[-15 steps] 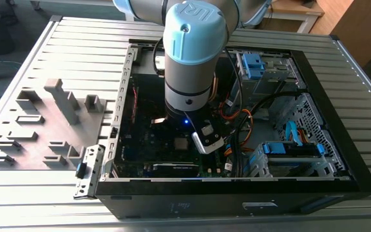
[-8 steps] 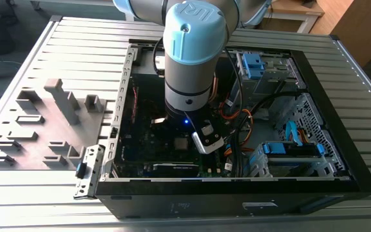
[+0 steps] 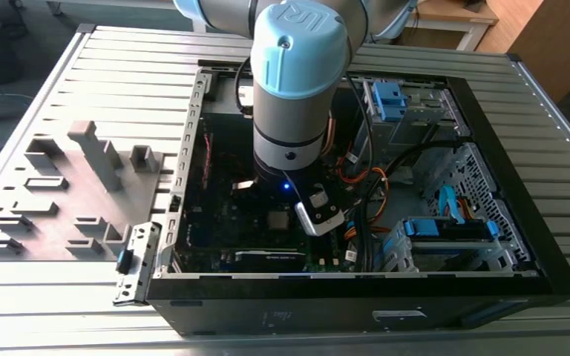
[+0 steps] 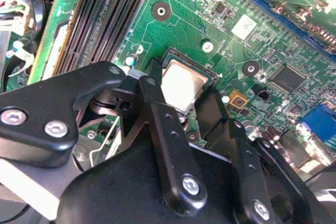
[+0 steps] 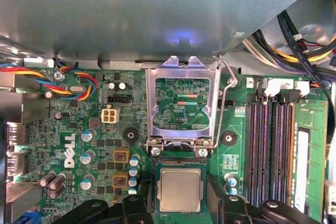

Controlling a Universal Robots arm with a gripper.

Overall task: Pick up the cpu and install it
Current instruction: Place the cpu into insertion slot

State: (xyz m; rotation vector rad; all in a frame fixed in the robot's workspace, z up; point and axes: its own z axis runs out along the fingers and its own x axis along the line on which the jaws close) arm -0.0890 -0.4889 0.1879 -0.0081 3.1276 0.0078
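We see the cpu (image 5: 180, 190) as a small flat square with a pale silvery-grey metal top and softly rounded corners. It has a narrow green edge showing round the metal, and it lies level inside the dark frame of the socket (image 5: 156, 192) on the green motherboard (image 5: 239, 156). In the second wrist view its top (image 4: 181, 83) catches the light and looks almost white.

The pincer (image 5: 181, 199) is open. One black finger (image 4: 149, 90) stands on each side of the chip, outside the socket frame, and neither presses on it.

Just beyond the socket the metal retaining plate (image 5: 181, 66) stands hinged up beside its wire lever (image 5: 226, 98). The long memory slots (image 5: 268, 145) run alongside.

In the exterior view the arm reaches down into the open black computer case (image 3: 364, 311) on the slatted metal worktop (image 3: 116, 67). The chip (image 3: 278, 219) shows as a pale square beneath the wrist.

As for writing, bold white lettering (image 5: 68, 150) is printed on the board near the capacitors. A small white sticker (image 4: 244, 26) carries print too fine for us to make out.
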